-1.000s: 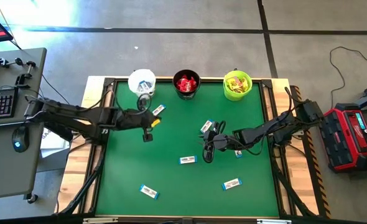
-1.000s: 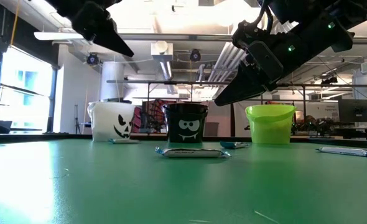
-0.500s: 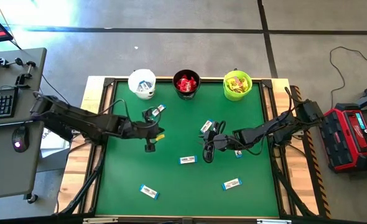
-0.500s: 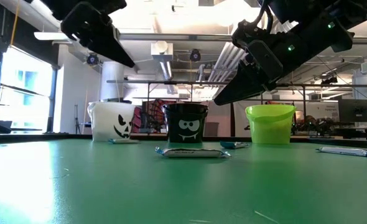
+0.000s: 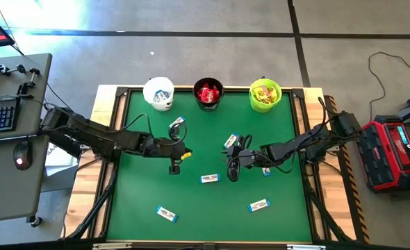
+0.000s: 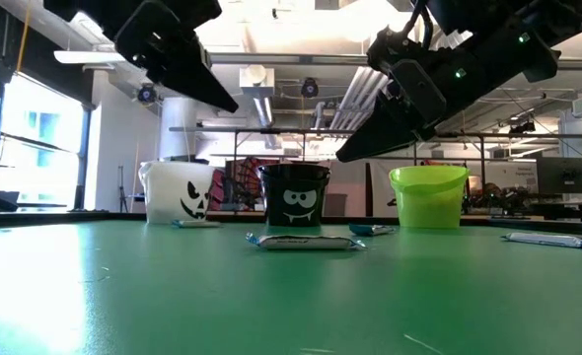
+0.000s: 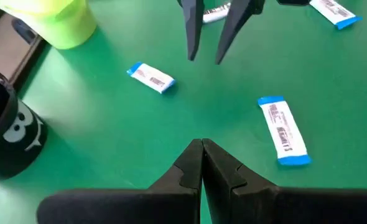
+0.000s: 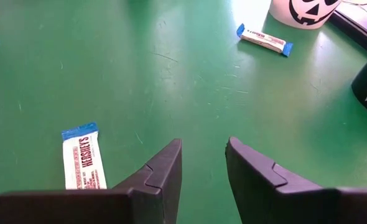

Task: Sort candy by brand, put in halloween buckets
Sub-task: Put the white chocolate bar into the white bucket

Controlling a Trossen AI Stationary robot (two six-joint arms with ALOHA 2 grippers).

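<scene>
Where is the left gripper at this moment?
In the high view the left gripper is above the green table, left of centre, shut and empty, between the bar near the white bucket and the central bar.

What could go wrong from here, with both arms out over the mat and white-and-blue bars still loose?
1. The left hand and right hand hang over the middle of the mat, facing each other; both reaching for the middle bar could collide.
2. The left hand is shut; descending like that, it would push a bar, not grasp it.
3. A bar lies near the white bucket; a low pass might nudge either.
</scene>
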